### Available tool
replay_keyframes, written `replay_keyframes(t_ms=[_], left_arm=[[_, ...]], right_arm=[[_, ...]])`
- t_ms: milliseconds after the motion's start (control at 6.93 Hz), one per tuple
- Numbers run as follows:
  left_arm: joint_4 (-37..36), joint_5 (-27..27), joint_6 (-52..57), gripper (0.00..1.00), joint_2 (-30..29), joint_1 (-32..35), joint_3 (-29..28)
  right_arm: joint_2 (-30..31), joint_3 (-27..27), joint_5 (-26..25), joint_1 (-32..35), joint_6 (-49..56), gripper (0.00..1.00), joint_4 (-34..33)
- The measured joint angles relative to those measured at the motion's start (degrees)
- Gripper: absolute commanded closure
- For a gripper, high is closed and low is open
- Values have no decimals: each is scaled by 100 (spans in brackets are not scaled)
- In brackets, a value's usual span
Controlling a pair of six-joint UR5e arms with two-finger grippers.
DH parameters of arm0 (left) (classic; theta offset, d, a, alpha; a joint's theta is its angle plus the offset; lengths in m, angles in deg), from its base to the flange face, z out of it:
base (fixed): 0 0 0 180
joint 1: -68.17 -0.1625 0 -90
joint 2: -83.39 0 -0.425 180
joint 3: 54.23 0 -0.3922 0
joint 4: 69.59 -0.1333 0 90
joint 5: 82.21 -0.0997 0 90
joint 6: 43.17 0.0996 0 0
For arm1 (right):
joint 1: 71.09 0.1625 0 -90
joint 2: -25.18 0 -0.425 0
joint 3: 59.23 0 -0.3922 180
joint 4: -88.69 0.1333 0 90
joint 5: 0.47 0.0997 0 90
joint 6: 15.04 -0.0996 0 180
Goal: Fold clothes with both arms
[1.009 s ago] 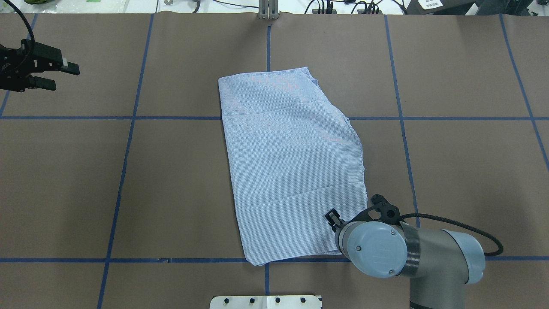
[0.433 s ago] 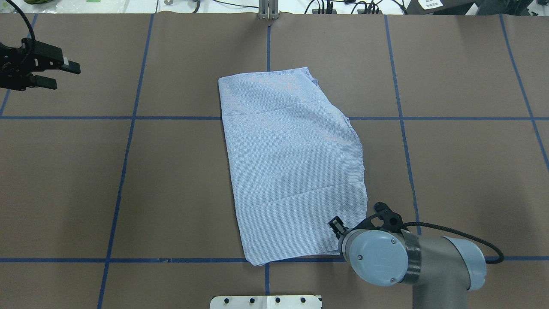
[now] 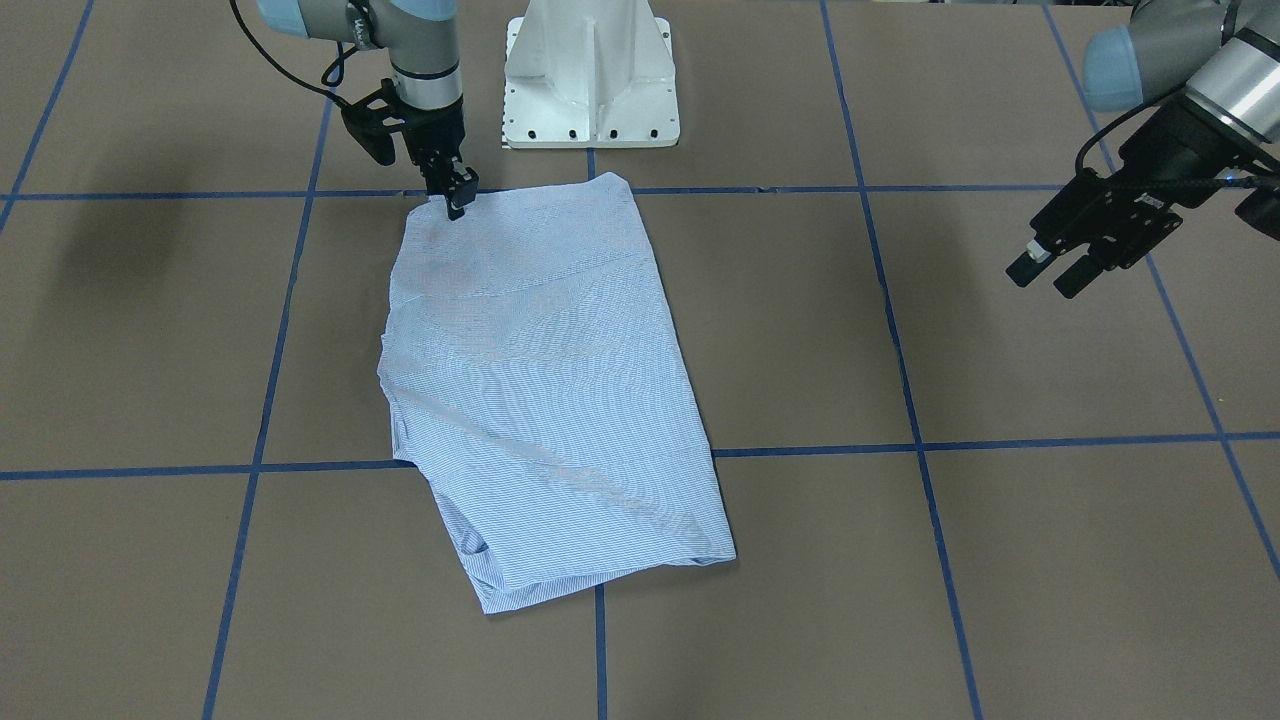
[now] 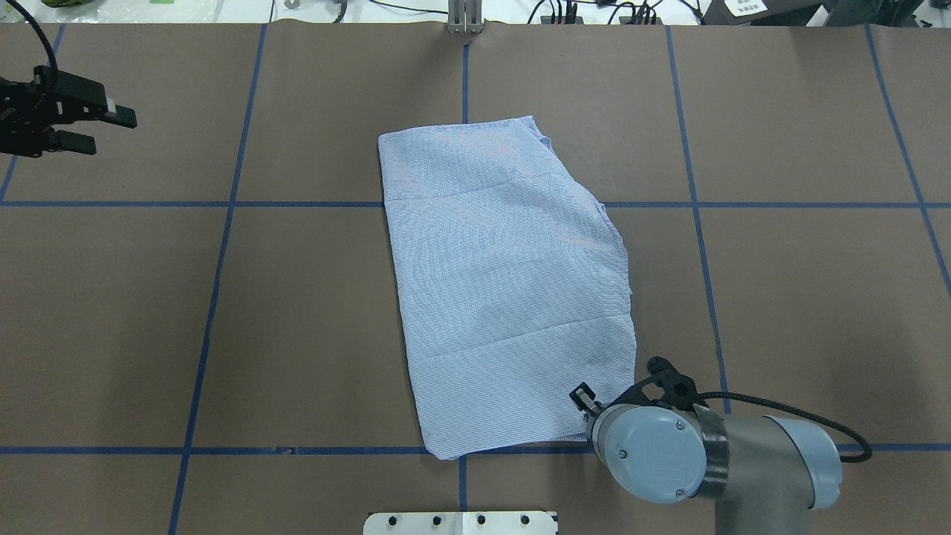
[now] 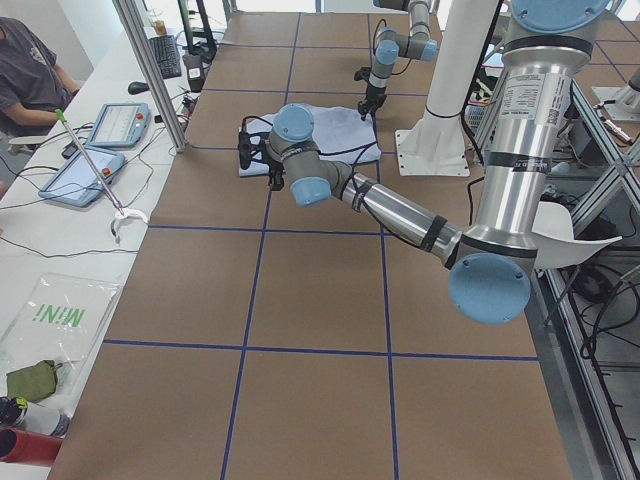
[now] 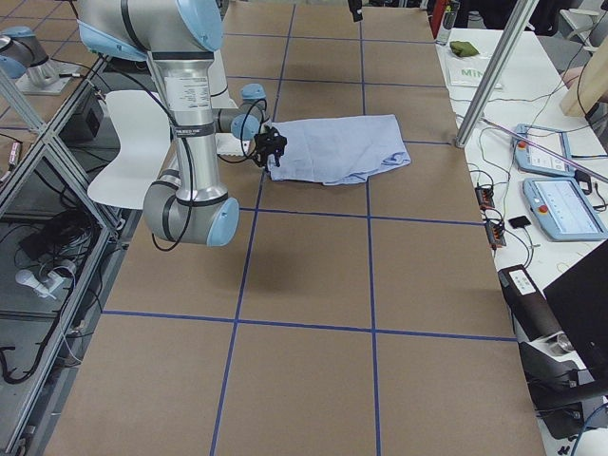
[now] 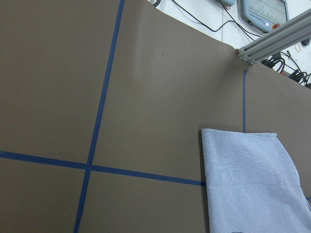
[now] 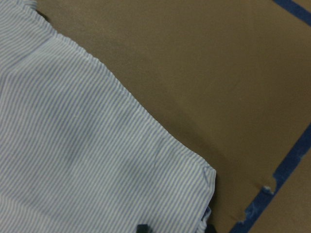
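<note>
The light blue striped shirt point(image 4: 505, 282) lies flat on the brown counter point(image 4: 297, 312). It is folded into 1 long shape with 1 slanted side.

The right pincer point(image 3: 456, 203) points down at 1 corner of the shirt. Its tip sits right at the cloth there. From the front the tip looks thin, but I cannot tell if it is closed or if it has hold of the cloth. From this pincer the rest of the shirt stretches away across the counter, away from the robot. The white base point(image 3: 590, 80) stands near this pincer, on the side away from the shirt. A blue tape line point(image 4: 223, 449) runs just beside this pincer and touches the shirt's near edge.

The left pincer point(image 4: 110, 131) hangs over bare counter, well apart from the shirt. Its 2 fingers point(image 4: 122, 117) are spread wide and there is nothing between them. From this pincer the shirt lies far off to 1 side. The part nearest to it is the shirt's other end, the end far from the right pincer. In the left wrist view, that end of the shirt shows low in the corner.
</note>
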Motion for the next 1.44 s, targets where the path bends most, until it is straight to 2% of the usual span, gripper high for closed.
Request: replay_keyframes(t_ms=[577,865,1009,1442], left_arm=[[0,-2,-118,14,-13,-19,8],[2,-49,-660,14,-52,-205,70],[4,-260,-1194,14,-62,-562,181],[0,-1680,-2968,14,-78,-2437,631]], right_arm=[[-86,-25,20,-43,-9,100,-12],[-269,-31,10,-182,-150,100,-61],[-349,-33,8,-240,-216,100,-73],[-418,-34,9,-288,-258,100,-79]])
